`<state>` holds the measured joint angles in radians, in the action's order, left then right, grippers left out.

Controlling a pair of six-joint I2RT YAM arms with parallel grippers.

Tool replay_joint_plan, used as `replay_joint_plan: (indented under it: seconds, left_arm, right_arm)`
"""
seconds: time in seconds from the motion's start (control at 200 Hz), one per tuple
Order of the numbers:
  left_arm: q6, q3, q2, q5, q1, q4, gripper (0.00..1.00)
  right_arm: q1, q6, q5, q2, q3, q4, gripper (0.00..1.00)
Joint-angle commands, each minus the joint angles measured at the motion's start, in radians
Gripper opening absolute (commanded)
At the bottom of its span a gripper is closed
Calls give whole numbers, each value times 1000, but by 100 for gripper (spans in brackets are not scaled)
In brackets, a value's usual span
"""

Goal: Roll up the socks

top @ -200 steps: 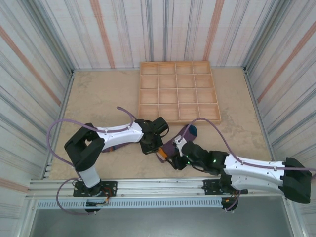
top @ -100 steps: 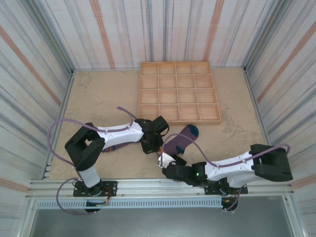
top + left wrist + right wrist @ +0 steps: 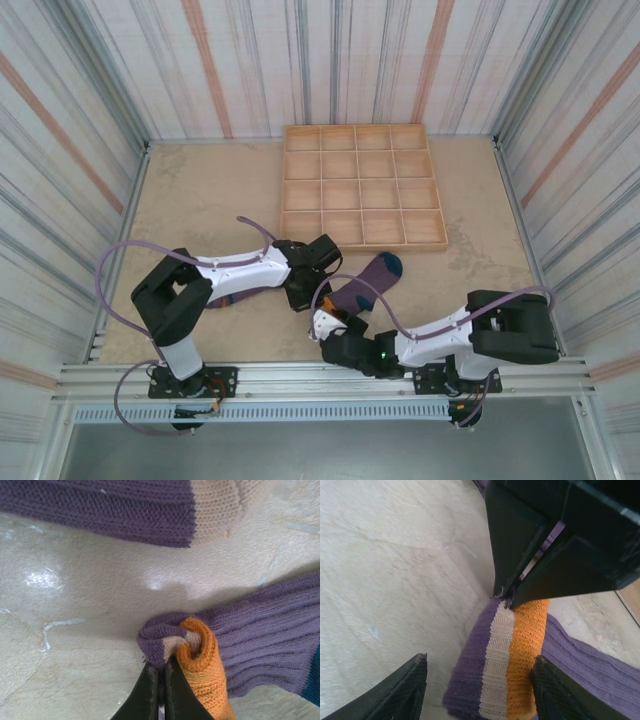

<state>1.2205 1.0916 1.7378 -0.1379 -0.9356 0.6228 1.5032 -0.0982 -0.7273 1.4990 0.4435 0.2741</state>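
1. The left gripper (image 3: 161,666) is clamped shut on the edge of the rolled cuff (image 3: 192,647), low and centre in the left wrist view. The bite takes only a thin fold. A tug from either arm could pull the fabric out, and the turn would spring open.

2. The right gripper (image 3: 480,660) stands open, one finger either side of the same roll and neither pressing it. If it closes off-centre it may catch only the orange band and leave the purple layer loose. The bundle would then roll skewed.

3. The two grippers are crowded together at the lower middle of the top view. The left one's black body hangs just above the roll in the right wrist view. A closing or pushing move risks finger hitting finger.

4. The orange-cuffed sock (image 3: 368,282) lies flat on the table (image 3: 75,605), running up and right towards its teal toe, near the wooden tray (image 3: 362,243). Rolling off its line could drive it against the tray's front rim.

5. The peach-ended sock (image 3: 125,507) lies apart, along the top of the left wrist view. Whether the peach band in the roll belongs to it I cannot tell. If it does not, one sock may get rolled alone.
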Motion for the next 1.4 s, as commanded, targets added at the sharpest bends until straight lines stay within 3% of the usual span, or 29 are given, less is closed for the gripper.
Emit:
replay_joint_plan:
  seconds: [0.0,0.215,0.366,0.526,0.631,0.681,0.736,0.877,1.067,1.393]
  left_arm:
    - [11,6,8,-1,8,-3,0]
    - [5,6,12,-8,11,-7,0]
    - [5,-3,5,-7,12,-14,0]
    - [19,-33,-13,-17,24,-62,0]
    - [13,-28,-22,-21,26,-71,15]
    - [9,-19,-24,-25,26,-69,36]
    - [3,-8,-28,-22,27,-61,49]
    - [-33,20,-39,-12,31,-35,73]
    - [-160,85,-39,-6,50,-9,76]
    - [-461,258,98,-156,78,26,66]
  right_arm:
    - [-5,-58,-74,49,27,12,57]
    - [-7,-138,-113,123,43,3,51]
    - [-27,-211,-81,124,33,-19,33]
    - [-64,-291,35,83,-20,11,10]
    - [-78,-304,106,69,-39,24,2]
    - [-99,-321,160,57,-58,43,0]
    - [-125,-337,219,35,-86,69,0]
    - [-194,-387,353,-54,-149,91,0]
    - [-261,-414,483,-176,-217,86,0]
    - [-311,-458,601,-167,-268,170,0]
